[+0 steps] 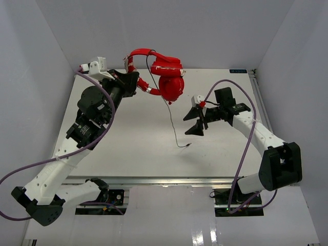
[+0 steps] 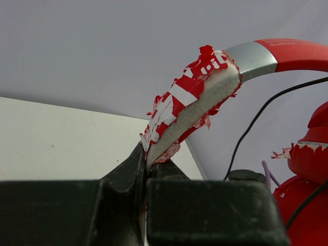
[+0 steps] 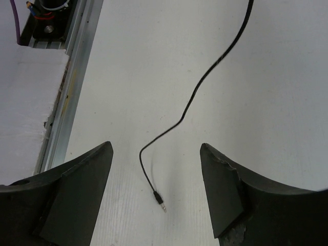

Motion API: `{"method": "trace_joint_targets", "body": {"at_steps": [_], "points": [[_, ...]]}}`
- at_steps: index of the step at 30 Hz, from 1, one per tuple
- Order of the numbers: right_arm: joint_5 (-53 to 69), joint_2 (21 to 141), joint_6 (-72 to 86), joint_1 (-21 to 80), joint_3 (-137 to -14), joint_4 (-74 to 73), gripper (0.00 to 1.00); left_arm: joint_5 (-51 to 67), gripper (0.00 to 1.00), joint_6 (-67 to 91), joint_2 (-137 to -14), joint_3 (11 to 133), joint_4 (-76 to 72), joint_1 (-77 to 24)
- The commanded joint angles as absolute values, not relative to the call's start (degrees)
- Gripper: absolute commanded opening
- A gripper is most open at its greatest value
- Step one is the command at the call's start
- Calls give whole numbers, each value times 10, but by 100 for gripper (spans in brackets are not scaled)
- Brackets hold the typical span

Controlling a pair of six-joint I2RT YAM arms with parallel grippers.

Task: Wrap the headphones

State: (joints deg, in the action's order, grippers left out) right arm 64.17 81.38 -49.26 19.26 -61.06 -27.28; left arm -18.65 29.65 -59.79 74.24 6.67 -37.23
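Note:
The red headphones (image 1: pixel 166 77) hang in the air over the far middle of the table. My left gripper (image 1: pixel 134 82) is shut on the worn, peeling middle of the headband (image 2: pixel 192 102) and holds them up. The cups (image 1: pixel 170 88) hang to the right of the band. The thin black cable (image 1: pixel 171 120) drops from the cups and trails across the table to its plug (image 1: pixel 188 145). My right gripper (image 1: pixel 196 123) is open and empty, just right of the cable. In the right wrist view the cable (image 3: pixel 197 92) and plug (image 3: pixel 160 200) lie on the table between my spread fingers.
Grey walls close in the table (image 1: pixel 128 148) at the back and both sides. Thick purple arm cables (image 1: pixel 241 154) loop beside each arm. An aluminium rail (image 1: pixel 164 180) runs along the table's near edge and shows in the right wrist view (image 3: pixel 72 87).

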Motion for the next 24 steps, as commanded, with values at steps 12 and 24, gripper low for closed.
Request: {"method": "trace_joint_targets", "body": {"at_steps": [12, 24], "points": [[603, 784, -150, 183, -539, 99, 89, -127, 0, 317, -588, 771, 49, -371], [453, 869, 103, 273, -567, 281, 98, -116, 0, 330, -600, 793, 65, -371]]}}
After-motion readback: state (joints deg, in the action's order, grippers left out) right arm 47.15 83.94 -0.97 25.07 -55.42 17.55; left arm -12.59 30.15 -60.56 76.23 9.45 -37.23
